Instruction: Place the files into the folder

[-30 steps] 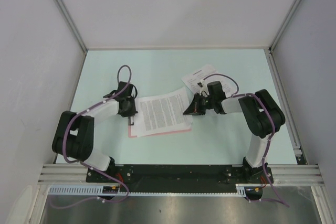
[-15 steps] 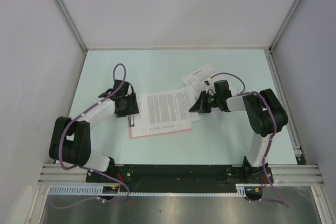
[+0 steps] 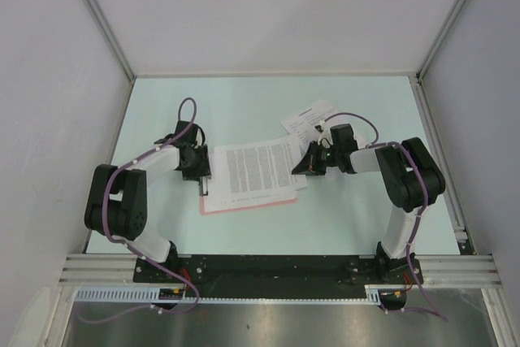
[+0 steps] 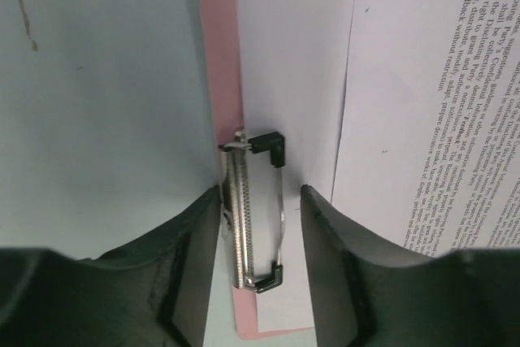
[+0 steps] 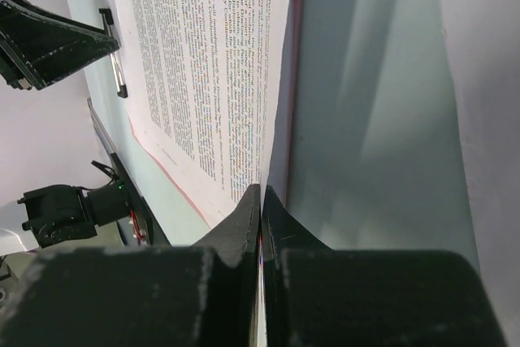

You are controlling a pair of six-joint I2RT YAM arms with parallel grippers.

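The folder (image 3: pixel 244 203) is lying flat on the table (image 3: pixel 244 111), and the files (image 3: pixel 256 170) are resting on top of it, skewed a little so that pink is showing along the folder's near edge. One more sheet (image 3: pixel 309 117) is lying just beyond the folder's far right corner.

At the folder's left short edge the left gripper (image 4: pixel 261 194) is straddling the clip (image 4: pixel 253 217) — jaws partly apart, one on each side, clamping nothing that I can see. At the folder's right edge the right gripper (image 5: pixel 260 198) is pinching the files' edge, its fingers fully together on the paper.

The files are looking light, limp and slick — they will likely buckle if pushed and slide over one another, so an edge pinch suits them. The clip is looking stiff and sprung, and its lever end is probably the place to press.
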